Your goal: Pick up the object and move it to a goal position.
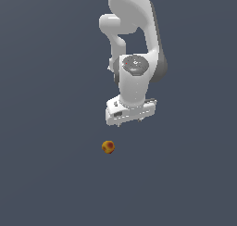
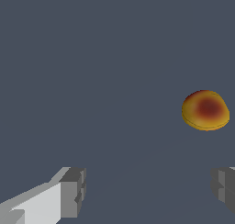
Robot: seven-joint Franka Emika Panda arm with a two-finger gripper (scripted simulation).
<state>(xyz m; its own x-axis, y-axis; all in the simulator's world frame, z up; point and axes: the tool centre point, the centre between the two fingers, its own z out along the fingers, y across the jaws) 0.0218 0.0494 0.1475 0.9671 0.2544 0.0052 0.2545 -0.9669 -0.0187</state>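
One ball [image 1: 108, 147] (orange-yellow, red spots), one arm [image 1: 134, 40], one tool [image 1: 129, 123]. Tool spread wide, grips nothing. Arm base cut off; fingertips [image 2: 73, 191] barely visible in exterior view.

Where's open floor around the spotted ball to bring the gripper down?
Bare grey surface surrounds the small orange-yellow ball with red spots on every side. The only crowding is above it, towards the exterior view's right, where the white gripper hangs open.

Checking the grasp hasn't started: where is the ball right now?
In the exterior view the ball lies alone on the grey floor, below and slightly left of the open claw, untouched.
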